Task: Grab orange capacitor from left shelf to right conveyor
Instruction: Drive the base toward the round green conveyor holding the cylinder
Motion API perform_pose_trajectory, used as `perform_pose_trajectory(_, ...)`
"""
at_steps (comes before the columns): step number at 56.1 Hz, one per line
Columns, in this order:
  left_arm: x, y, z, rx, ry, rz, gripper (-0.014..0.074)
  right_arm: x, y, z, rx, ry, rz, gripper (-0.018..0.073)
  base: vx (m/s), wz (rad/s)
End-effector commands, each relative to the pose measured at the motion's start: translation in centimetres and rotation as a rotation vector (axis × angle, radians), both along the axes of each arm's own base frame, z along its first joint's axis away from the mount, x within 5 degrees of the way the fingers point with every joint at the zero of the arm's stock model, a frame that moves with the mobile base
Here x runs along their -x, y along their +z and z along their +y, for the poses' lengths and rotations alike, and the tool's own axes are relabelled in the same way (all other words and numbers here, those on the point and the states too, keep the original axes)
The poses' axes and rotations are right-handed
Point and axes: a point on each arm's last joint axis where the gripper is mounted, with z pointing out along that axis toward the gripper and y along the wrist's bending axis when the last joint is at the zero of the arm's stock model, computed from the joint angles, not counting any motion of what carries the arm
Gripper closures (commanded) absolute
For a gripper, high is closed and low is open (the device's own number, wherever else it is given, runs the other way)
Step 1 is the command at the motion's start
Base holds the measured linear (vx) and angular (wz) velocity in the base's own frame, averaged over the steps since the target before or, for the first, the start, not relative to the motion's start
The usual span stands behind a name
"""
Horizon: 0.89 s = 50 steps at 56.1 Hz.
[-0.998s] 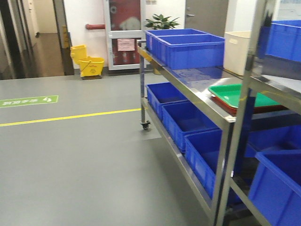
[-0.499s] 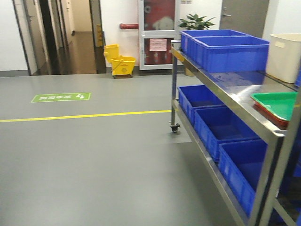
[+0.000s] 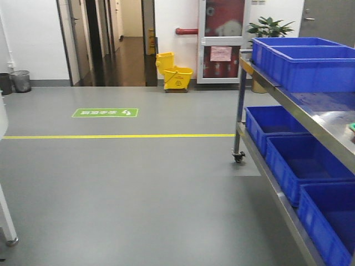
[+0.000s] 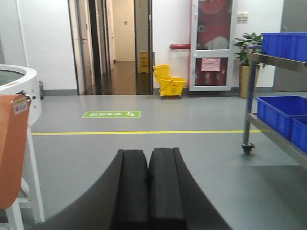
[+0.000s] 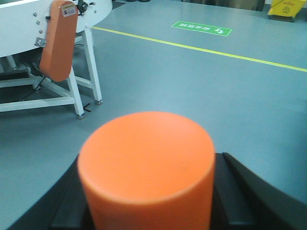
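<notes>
Since 0.5 s ago the front view has turned further to the left. The wheeled steel cart (image 3: 288, 111) with its blue bins (image 3: 299, 61) now stands at the right edge, and only a small corner of the green tray (image 3: 351, 128) remains in the picture. The white bin on the cart top is out of view. The yellow mop bucket (image 3: 175, 75) and the green floor sign (image 3: 104, 112) have shifted toward the middle. A grey waste bin (image 3: 21, 80) has appeared at the far left, beside the open corridor.

The orange capacitor (image 5: 146, 163) fills the right wrist view. It is a bright orange cylinder standing upright, with a smooth, softly rounded top, close to the lens and blurred. Its side is plainly visible here. The right gripper (image 5: 148, 208) is clamped on it, with 1 black finger on each side, and holds it above the grey floor. The right conveyor (image 5: 19, 19) is well apart from it, at the upper left, showing its white rim, white legs and an orange cover (image 5: 60, 38).

In the left wrist view the left gripper (image 4: 148, 191) carries nothing. Its 2 black pads (image 4: 132, 191) are pressed together.
</notes>
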Motion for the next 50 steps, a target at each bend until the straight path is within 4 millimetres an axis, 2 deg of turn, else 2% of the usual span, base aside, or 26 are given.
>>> perform_pose_trajectory(1,0.01,-0.3,0.02,0.004,0.0,-0.061,0.0603,-0.2,1.6,-0.08,-0.039,-0.017,-0.095,0.0191,0.14,0.23)
perform_pose_trajectory(50,0.01,-0.3,0.02,0.004,0.0,-0.061,0.0603,-0.2,1.6,-0.08,-0.039,-0.017,-0.095,0.0191,0.18,0.22)
